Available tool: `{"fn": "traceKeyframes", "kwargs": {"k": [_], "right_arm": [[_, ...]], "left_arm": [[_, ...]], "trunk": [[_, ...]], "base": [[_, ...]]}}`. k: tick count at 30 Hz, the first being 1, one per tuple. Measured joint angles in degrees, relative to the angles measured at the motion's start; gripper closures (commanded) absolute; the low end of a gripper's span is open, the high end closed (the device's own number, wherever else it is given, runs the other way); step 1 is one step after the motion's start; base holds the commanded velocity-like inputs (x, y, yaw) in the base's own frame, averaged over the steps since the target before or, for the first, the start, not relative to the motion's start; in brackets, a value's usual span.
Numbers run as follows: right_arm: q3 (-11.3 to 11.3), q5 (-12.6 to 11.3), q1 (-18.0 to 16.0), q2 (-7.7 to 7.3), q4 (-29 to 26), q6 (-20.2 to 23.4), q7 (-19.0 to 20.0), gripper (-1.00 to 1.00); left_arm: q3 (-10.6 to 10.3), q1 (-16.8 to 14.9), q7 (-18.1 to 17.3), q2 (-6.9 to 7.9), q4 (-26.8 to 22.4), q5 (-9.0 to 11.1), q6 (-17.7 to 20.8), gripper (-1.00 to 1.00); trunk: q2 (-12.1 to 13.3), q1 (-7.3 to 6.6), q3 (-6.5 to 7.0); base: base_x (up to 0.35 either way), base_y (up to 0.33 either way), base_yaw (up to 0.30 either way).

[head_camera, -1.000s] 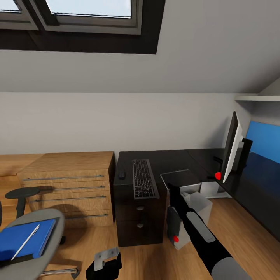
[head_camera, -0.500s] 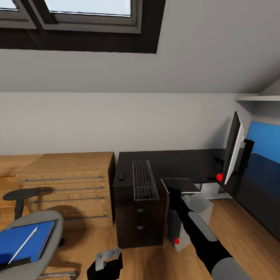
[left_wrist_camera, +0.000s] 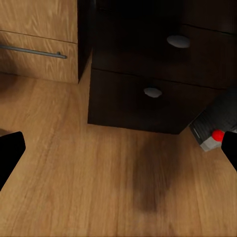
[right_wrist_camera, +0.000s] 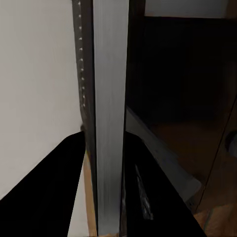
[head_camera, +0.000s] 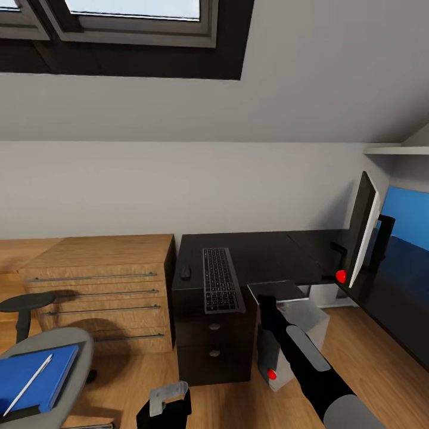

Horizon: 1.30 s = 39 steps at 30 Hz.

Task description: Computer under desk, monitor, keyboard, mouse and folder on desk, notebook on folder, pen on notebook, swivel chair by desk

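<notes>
Currently the right gripper (right_wrist_camera: 106, 148) is clamped on an edge of the computer (head_camera: 295, 325), which sits tilted beside the worktop (head_camera: 268, 253). The left gripper (left_wrist_camera: 118, 148) is spread apart over the floor. The keyboard (head_camera: 221, 280) and mouse (head_camera: 185, 273) lie on the worktop; the pen (head_camera: 27, 384) rests on the folder (head_camera: 33, 375).

keyboard (head_camera: 223, 280) and mouse (head_camera: 185, 273) lie on desk (head_camera: 268, 253).

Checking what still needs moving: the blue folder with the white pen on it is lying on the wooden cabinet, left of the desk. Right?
Not quite. The blue folder, with the white pen on it, lies on the swivel chair seat, not on the wooden cabinet. The head view shows it, left of the desk.
</notes>
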Motion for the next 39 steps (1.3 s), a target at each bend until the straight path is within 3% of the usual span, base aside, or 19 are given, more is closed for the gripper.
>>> {"fn": "traceKeyframes", "kwargs": {"k": [13,23,39], "right_arm": [[0.00,1.88,-0.07,-0.06,0.08,-1.20,-2.33,1.00],[-0.13,7.07,-0.08,-0.05,0.08,-1.41,-2.88,1.00],[-0.25,7.31,-0.08,-0.29,0.15,-1.41,-2.89,1.00]], "left_arm": [[-0.29,0.00,0.10,0.08,-0.03,0.00,-0.02,-1.00],[-0.26,0.00,0.25,0.51,-0.02,0.06,-0.03,-1.00],[-0.12,0.00,0.41,0.54,0.00,0.19,-0.26,-1.00]], "trunk": [[0.00,0.00,0.00],[0.00,-0.01,0.00],[0.00,0.00,0.00]], "base": [[0.006,0.000,0.000],[0.156,0.000,0.000],[0.100,0.000,0.000]]}}
